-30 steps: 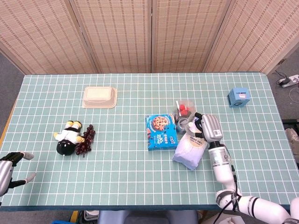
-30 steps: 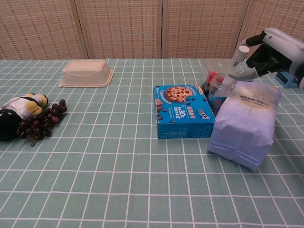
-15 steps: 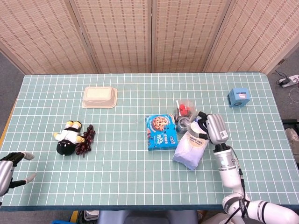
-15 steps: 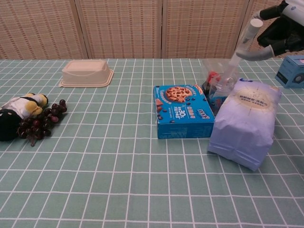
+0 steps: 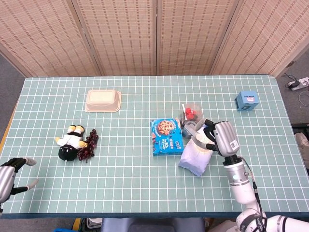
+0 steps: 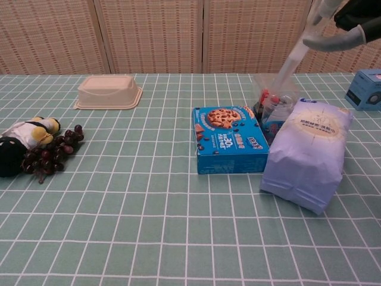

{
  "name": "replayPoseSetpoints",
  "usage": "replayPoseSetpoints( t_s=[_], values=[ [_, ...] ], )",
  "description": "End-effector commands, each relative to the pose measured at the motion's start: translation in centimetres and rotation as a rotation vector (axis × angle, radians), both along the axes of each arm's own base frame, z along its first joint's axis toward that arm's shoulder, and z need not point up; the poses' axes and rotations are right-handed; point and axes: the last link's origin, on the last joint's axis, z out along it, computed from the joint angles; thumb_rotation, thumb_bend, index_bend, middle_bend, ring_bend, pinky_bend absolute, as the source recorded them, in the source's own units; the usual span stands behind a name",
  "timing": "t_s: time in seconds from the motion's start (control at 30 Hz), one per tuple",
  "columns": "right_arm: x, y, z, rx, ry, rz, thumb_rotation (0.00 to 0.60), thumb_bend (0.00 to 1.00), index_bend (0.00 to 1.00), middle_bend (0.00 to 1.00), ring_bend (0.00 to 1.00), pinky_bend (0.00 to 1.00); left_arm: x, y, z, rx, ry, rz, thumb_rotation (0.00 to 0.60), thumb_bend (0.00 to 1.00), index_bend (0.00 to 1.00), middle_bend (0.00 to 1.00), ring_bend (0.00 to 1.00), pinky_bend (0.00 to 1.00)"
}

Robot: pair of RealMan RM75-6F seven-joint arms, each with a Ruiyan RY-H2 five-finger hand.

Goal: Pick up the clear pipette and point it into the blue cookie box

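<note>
— Chest view first: where is the clear pipette [image 6: 292,55]?

— Up in the air at the far right, slanting. Its upper end sits in the right hand [image 6: 348,24] at the top corner of the picture, and its thin tip reaches down and to the left, over the clear bag [image 6: 275,98] just behind the pale blue pouch [image 6: 308,153].

— So the hand is grasping it?

— Yes, the fingers [image 6: 333,42] are wrapped on the pipette's top end. From the head view the same hand [image 5: 216,136] hangs above the pouch [image 5: 196,154], with the pipette [image 5: 194,130] running out to its left.

— And the blue cookie box [image 6: 228,139]?

— Lying flat on the green checked table [image 6: 149,226], touching the pouch on its left side. The pipette tip is near the box's far right corner, not over it.

— What about the left hand [image 5: 8,174]?

— Low at the near left edge in the head view, fingers spread, nothing in it, well apart from the stuffed toy [image 5: 70,140] and grapes [image 5: 89,138].
</note>
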Motion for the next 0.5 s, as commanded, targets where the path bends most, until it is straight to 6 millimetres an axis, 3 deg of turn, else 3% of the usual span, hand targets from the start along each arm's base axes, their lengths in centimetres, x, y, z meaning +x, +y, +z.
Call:
replayPoseSetpoints(
  t_s=[0.03,0.27,0.5],
  values=[
    [0.6,0.9,0.7,0.003,-0.013,0.026,0.6,0.4,0.66,1.0,1.0,1.0,0.0,0.0,0.0,0.0,0.0,0.0,0.6,0.15,0.49,0.43,0.35,0.48],
    [1.5,1.9,1.1,0.106,-0.155,0.059,0.6,0.41,0.67,1.0,1.0,1.0,0.0,0.0,0.0,0.001,-0.003,0.001,0.6,0.15,0.49,0.43,0.35,0.48],
    [1.5,1.0,0.4,0.338,-0.44,0.097,0.6,0.47,0.67,1.0,1.0,1.0,0.0,0.0,0.1,0.003,-0.01,0.001,0.6,0.15,0.49,0.43,0.35,0.49]
  ],
)
